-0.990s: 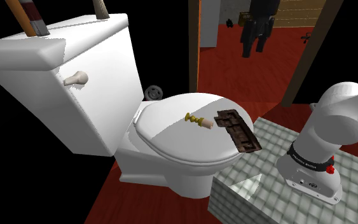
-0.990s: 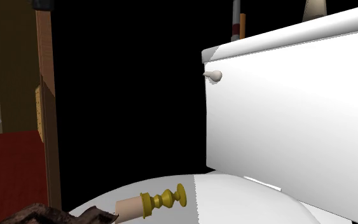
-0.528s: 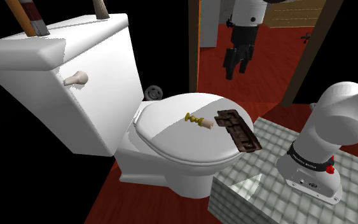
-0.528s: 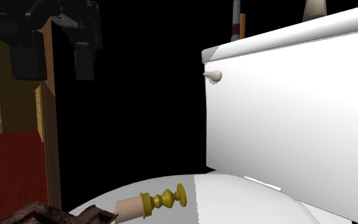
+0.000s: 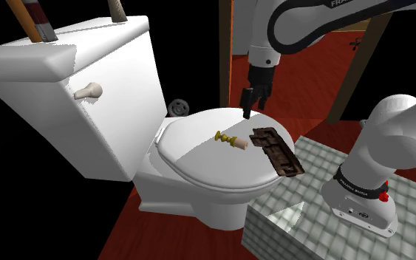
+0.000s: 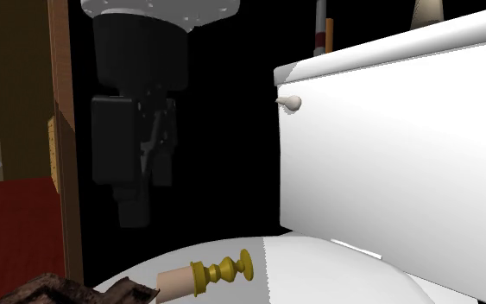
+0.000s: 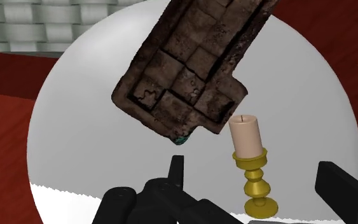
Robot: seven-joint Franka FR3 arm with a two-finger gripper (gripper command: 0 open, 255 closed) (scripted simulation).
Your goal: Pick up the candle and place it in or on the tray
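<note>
A pale pink candle [image 5: 236, 144] in a brass holder lies on its side on the white toilet lid [image 5: 199, 159]. It is also seen in the second exterior view as the candle [image 6: 180, 281], and through the hand camera as the candle [image 7: 244, 133]. The dark brown compartmented tray [image 5: 276, 151] lies just beside it, overhanging the lid's edge toward the stand, and appears as the tray [image 7: 190, 63] beyond the candle. My gripper [image 5: 246, 111] hangs open above the lid, over the candle and tray, touching neither. From the side, the gripper [image 6: 148, 203] is well above the candle. One finger [image 7: 339, 188] stands off to the candle's side.
The white tank [image 5: 88, 96] with its flush handle [image 5: 88, 91] rises behind the lid, with handled tools on top. A wooden door frame [image 5: 224, 52] and red floor [image 5: 125, 229] lie around. My grey tiled stand [image 5: 302, 199] is close to the tray. Black areas surround the toilet.
The arm has swung down and toward the shoulder view's left, bringing the open gripper from the doorway to just above the toilet lid. Candle and tray have not moved.
</note>
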